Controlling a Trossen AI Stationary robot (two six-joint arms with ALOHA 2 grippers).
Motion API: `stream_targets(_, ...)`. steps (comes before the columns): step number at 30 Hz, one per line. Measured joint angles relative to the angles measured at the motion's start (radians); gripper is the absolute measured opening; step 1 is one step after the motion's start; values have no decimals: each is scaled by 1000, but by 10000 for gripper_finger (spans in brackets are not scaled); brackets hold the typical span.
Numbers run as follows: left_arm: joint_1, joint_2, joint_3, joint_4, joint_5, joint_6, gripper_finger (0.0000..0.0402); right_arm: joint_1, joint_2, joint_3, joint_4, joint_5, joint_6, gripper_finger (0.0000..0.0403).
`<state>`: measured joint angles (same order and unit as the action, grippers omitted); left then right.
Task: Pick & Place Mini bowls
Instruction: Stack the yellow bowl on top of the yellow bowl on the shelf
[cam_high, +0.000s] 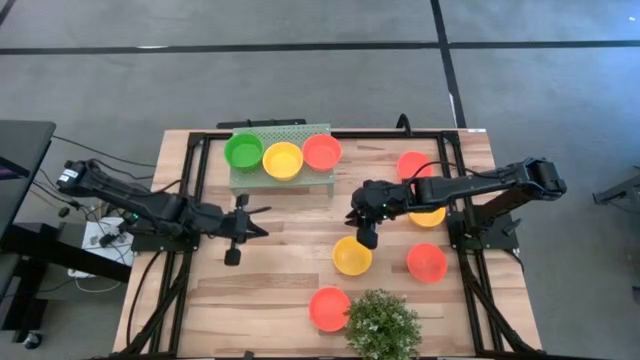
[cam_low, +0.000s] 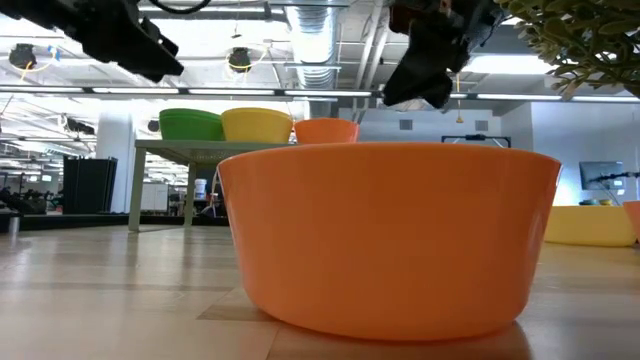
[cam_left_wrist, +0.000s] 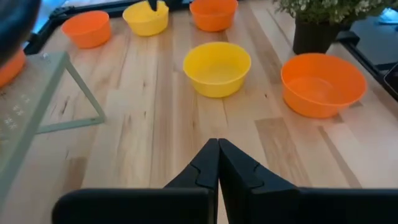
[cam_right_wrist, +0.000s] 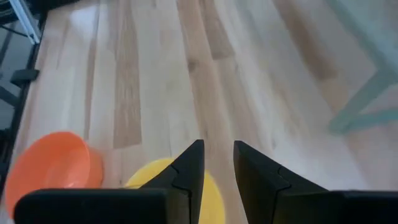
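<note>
So the right gripper (cam_high: 367, 238), fingers slightly apart and empty, hovers just above the yellow mini bowl (cam_high: 351, 256) mid-table, way nearer than the left gripper (cam_high: 235, 256), which sits pinched together off to the side.

Three small round plastic bowls (cam_high: 282, 158) sat on the pale green perforated rectangular stand (cam_high: 281, 179), upper centre; five more bowls (cam_high: 351, 256) lay lower right, beside the bushy green potted plant (cam_high: 381, 323).
</note>
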<state>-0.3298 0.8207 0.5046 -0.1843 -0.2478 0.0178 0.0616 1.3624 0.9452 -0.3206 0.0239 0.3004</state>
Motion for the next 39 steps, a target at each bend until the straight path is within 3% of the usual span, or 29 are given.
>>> stream_targets(9,0,0,-48,41,0,-22,8,53,2,-173,116,67,107,82)
stream_targets(20,0,0,-48,62,0,-30,9,63,6,-259,150,67,247,82)
stream_targets(33,0,0,-48,81,1,-34,8,58,240,-271,252,-1,242,81)
stream_targets(36,0,0,-48,82,1,-34,6,57,271,-261,264,-1,219,64)
stream_targets(39,0,0,-48,82,1,-34,9,65,280,-237,246,-17,171,22)
